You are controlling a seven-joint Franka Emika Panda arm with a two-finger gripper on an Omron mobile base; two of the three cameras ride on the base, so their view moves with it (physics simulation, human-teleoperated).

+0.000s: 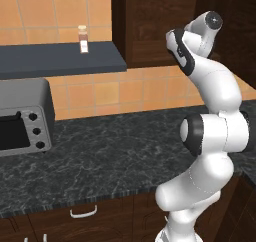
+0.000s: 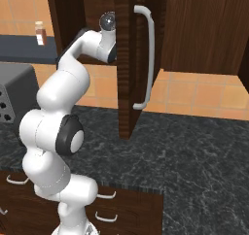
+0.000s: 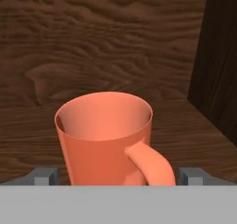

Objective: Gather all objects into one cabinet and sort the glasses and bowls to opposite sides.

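On my left a spice jar [image 1: 83, 39] stands on the shelf [image 1: 60, 58]. My arm reaches up behind the open cabinet door [image 2: 127, 59]. Inside, my claw [image 3: 119, 176] is spread wide, a fingertip [image 3: 42, 176] either side of an upright orange mug [image 3: 105, 137] on the wooden floor.

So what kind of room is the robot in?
A kitchen, most likely. There's a toaster oven on a dark stone counter, tiled walls, wooden cabinets with an open door, and an orange mug inside.
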